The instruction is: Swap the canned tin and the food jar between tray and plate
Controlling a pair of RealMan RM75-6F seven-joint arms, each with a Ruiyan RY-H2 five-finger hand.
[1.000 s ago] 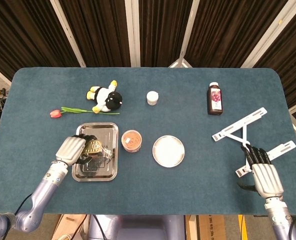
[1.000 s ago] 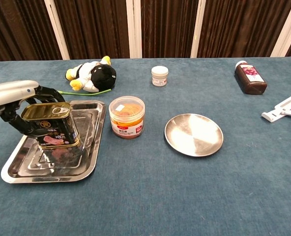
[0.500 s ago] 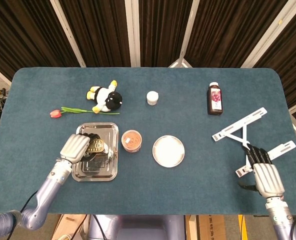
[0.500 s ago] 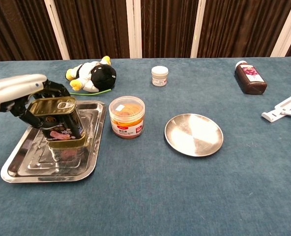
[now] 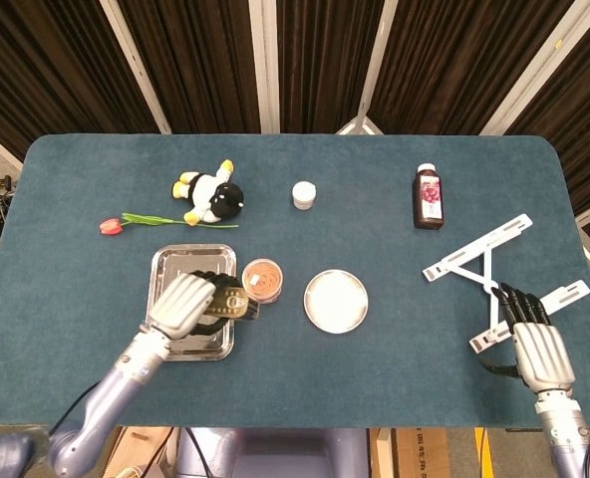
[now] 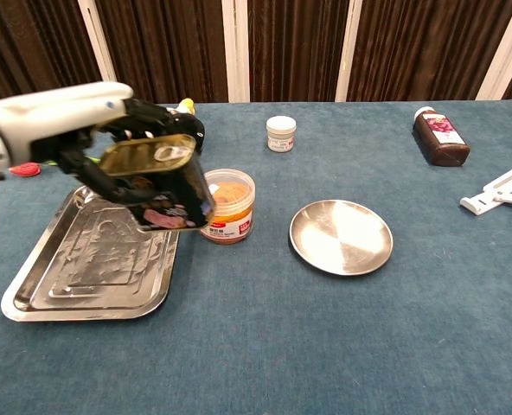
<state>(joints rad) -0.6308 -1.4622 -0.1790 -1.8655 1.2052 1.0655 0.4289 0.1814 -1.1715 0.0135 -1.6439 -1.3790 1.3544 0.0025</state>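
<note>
At the left of the frame I see the tray [image 6: 31, 294] with nothing on it. My left hand [image 6: 61, 121] grasps the canned tin [image 6: 156, 186], tilted, in the air above its right edge. The plate [image 6: 341, 236] lies at centre. The food jar [image 6: 230, 203] stands between them. My right hand [image 5: 541, 354] rests lower right with fingers released.

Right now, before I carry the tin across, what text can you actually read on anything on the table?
No text is legible.
Rectangular gold-topped canned tin in the left hand: label print blurred.
Orange-filled clear food jar: red-and-white label too small.
Dark red bottle: label unreadable.
Small white jar: nothing readable.
</note>
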